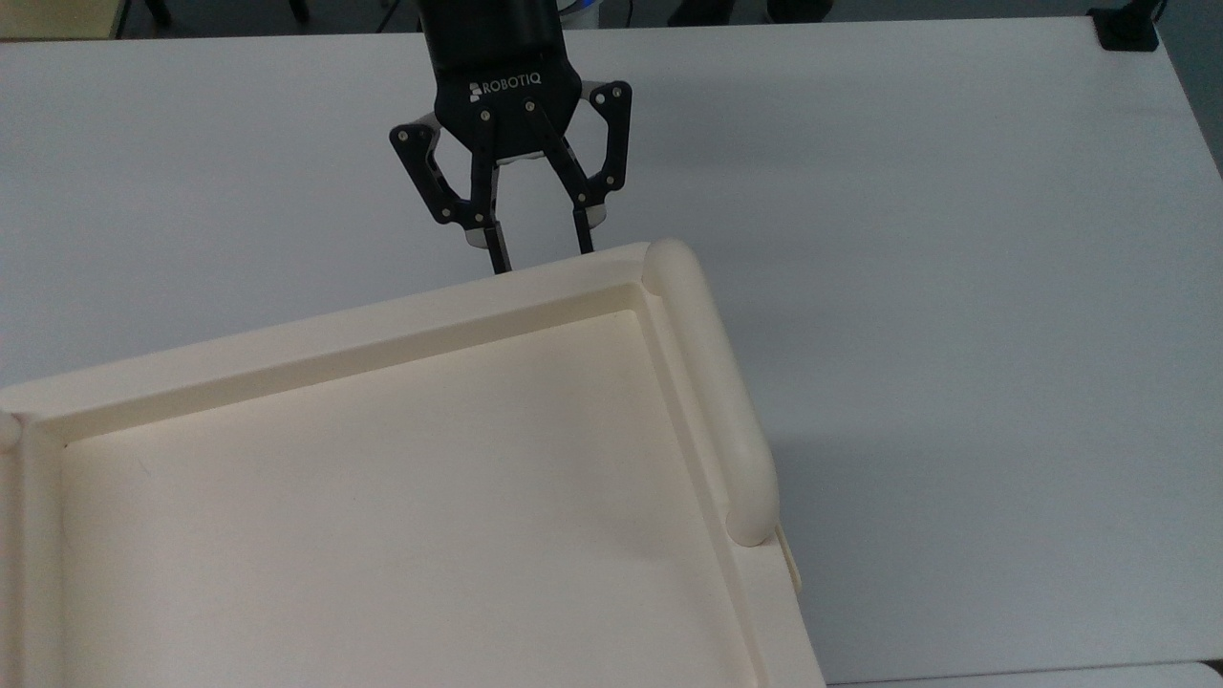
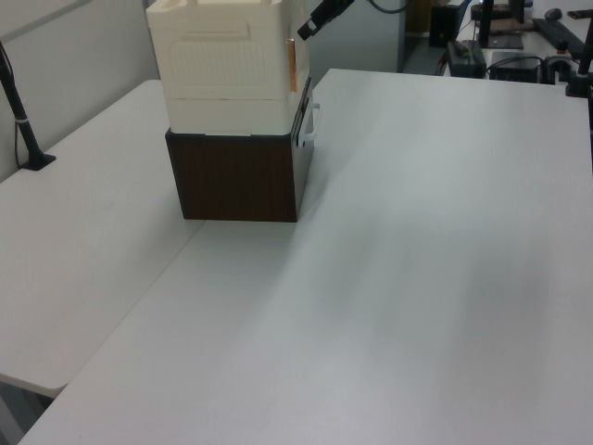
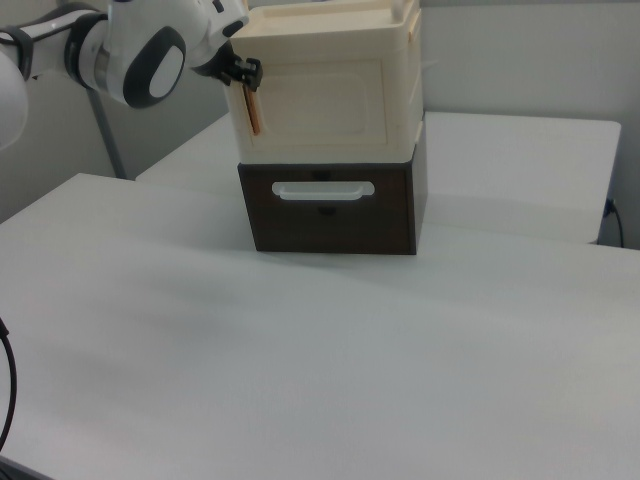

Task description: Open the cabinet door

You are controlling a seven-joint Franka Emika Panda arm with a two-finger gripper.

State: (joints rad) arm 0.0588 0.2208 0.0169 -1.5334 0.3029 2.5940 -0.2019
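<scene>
Jaws half open, my gripper [image 1: 540, 260] hangs at cabinet [image 3: 330, 120] top edge; cabinet door [image 3: 325, 100] shut on front face. I risk fingertips hitting rim, missing door edge.

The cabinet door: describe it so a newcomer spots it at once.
On the white table a cream cabinet sits atop a dark brown drawer box. The cabinet door is its flat cream front panel with a raised border, directly above the white drawer handle.
</scene>
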